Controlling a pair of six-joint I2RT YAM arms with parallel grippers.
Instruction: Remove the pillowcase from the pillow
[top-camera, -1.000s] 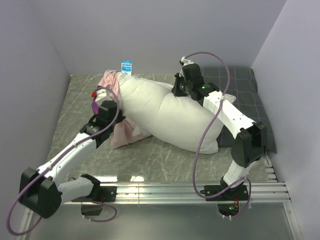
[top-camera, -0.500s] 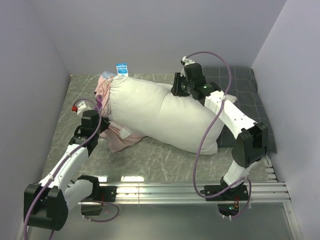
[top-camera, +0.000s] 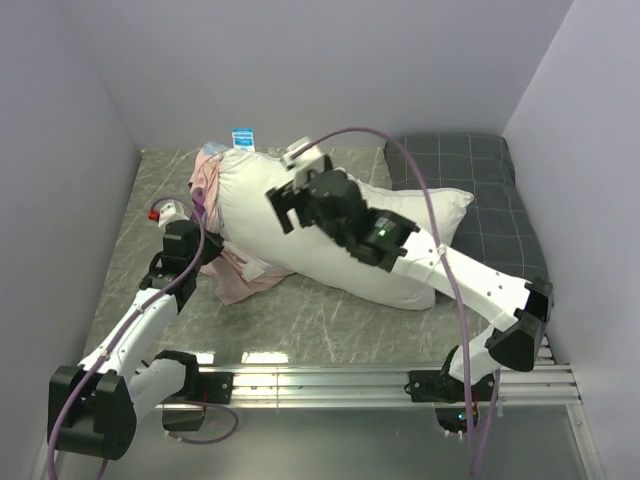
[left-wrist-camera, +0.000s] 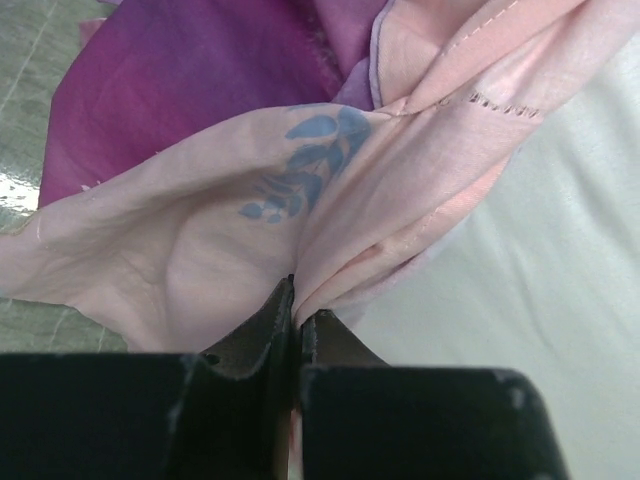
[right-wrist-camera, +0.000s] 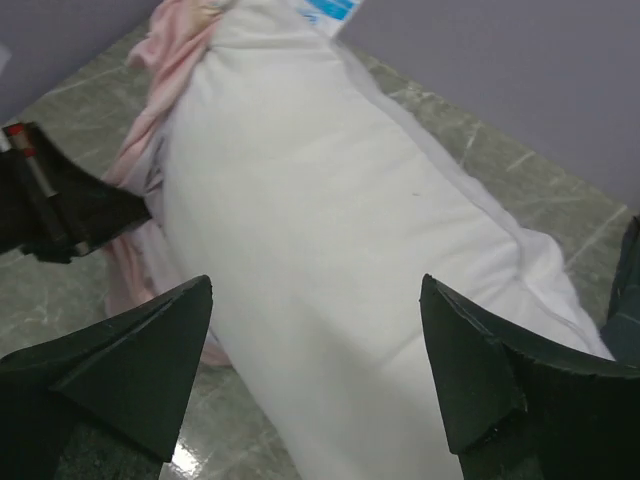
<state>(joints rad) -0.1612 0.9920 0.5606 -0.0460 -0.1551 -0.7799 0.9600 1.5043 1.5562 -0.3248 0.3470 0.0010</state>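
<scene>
Right tool (right-wrist-camera: 315, 286) swung over pillow (top-camera: 250, 200), spread; left tool (left-wrist-camera: 295, 315) pinches pillowcase (left-wrist-camera: 200, 230).

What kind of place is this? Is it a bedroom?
Probably a robot test booth, not a bedroom: plain lilac walls box in a grey marble-patterned table, two white-and-black robot arms are bolted to a metal rail, and the plump white pillow lies on that table.

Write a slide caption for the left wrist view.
Left gripper shut on a fold of the pink pillowcase, with the white pillow alongside on the right.
</scene>
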